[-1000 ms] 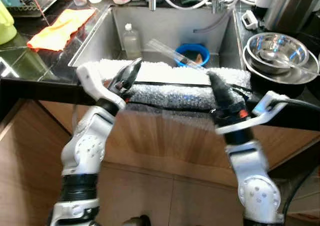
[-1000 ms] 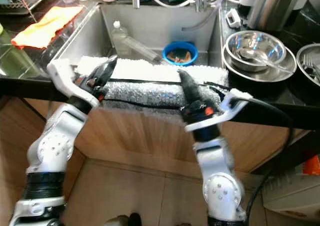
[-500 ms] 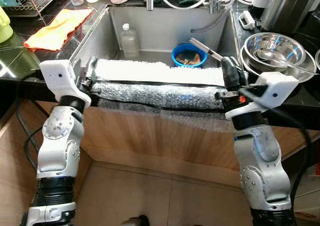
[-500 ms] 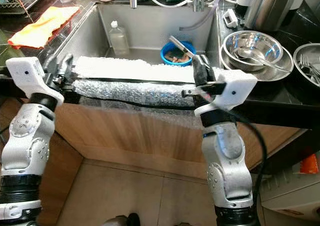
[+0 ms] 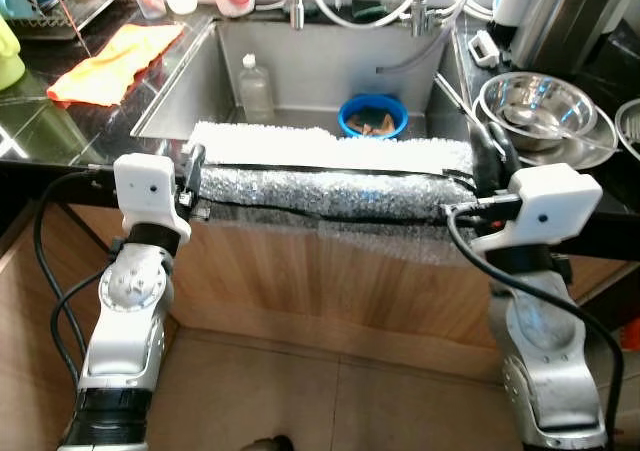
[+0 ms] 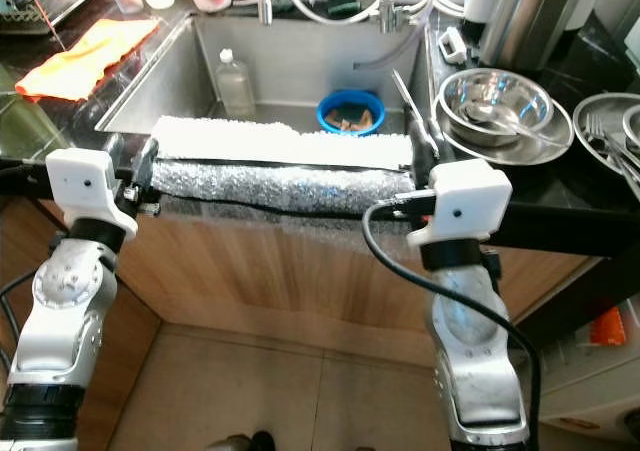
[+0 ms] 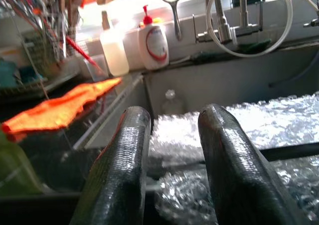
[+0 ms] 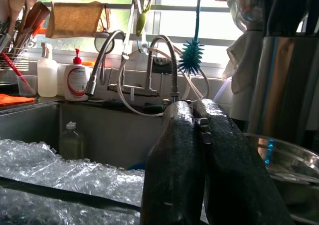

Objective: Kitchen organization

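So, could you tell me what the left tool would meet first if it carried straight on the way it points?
Most likely the bubble wrap draped over the sink's front edge, just beyond the left tool; past that, the plastic bottle at the sink wall. Depth is unclear.

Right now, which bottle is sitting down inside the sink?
The clear bottle with the white cap, standing in the sink's back left corner. The white bottle and red-pump bottle stand up on the ledge.

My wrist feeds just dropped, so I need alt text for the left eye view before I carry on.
A long sheet of clear bubble wrap lies over the front edge of a steel sink, with the left pincer at one end and the right pincer at the other. A blue bowl and clear plastic bottle sit in the sink.
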Available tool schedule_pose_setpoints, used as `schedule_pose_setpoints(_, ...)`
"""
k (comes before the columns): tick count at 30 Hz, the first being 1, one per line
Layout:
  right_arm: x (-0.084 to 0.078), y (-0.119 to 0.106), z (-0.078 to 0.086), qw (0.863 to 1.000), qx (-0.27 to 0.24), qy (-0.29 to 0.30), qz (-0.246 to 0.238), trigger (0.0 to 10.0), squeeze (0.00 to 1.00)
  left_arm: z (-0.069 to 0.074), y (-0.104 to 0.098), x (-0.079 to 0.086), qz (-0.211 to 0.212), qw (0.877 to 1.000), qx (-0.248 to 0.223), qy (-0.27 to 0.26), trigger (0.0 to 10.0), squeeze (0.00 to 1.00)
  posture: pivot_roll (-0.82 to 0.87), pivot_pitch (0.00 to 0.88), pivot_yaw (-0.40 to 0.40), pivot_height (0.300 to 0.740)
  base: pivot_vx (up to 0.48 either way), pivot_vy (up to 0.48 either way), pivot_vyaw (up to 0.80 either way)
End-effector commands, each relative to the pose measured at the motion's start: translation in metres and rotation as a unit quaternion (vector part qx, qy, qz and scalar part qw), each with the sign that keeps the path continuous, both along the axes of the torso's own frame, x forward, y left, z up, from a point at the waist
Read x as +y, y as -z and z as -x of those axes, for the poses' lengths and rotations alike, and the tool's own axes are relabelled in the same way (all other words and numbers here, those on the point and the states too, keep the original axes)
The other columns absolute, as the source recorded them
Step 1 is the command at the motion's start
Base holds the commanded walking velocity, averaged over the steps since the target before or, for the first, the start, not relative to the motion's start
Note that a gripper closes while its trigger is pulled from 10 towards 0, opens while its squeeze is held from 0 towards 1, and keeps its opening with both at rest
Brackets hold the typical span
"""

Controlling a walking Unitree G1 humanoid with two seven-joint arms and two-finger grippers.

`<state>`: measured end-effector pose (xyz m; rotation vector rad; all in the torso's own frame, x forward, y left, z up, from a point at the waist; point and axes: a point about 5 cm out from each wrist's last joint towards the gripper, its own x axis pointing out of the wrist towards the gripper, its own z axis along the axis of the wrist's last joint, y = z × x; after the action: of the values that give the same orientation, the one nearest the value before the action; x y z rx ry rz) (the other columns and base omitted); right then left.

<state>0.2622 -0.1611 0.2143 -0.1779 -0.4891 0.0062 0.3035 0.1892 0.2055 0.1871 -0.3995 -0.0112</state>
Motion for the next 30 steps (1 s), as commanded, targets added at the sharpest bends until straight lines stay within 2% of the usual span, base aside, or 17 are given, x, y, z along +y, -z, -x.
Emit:
schedule_pose_setpoints(1, 0.002, -0.007, 0.003, 1.000, -0.021, 0.002, -0.003, 10.0, 0.00, -0.002, -0.007, -0.001, -0.004, 1.000, -0.016, 0.000, 10.0, 0.00, -0.03, 0.065, 0.040, 0.740, 0.000, 0.000, 0.00)
schedule_pose_setpoints(6, 0.005, -0.010, 0.002, 0.999, -0.029, 0.008, -0.012, 10.0, 0.00, -0.007, -0.006, -0.011, 0.006, 1.000, -0.012, 0.020, 10.0, 0.00, -0.03, 0.051, 0.040, 0.740, 0.000, 0.000, 0.00)
schedule_pose_setpoints(10, 0.005, -0.009, 0.001, 0.999, -0.025, 0.019, -0.011, 10.0, 0.00, -0.009, -0.006, -0.014, 0.011, 1.000, -0.011, 0.024, 10.0, 0.00, -0.04, 0.047, 0.039, 0.740, 0.000, 0.397, 0.00)
schedule_pose_setpoints(15, 0.010, -0.005, -0.001, 1.000, -0.009, 0.018, -0.011, 10.0, 0.00, -0.010, -0.005, -0.017, 0.012, 0.999, -0.010, 0.038, 10.0, 0.00, -0.03, 0.043, 0.036, 0.740, 0.000, 0.439, -0.80)
schedule_pose_setpoints(30, 0.016, -0.004, -0.007, 1.000, -0.006, 0.018, -0.016, 10.0, 0.00, -0.013, -0.010, -0.022, 0.016, 0.998, -0.022, 0.049, 10.0, 0.00, -0.02, 0.071, 0.039, 0.740, 0.000, 0.000, -0.80)
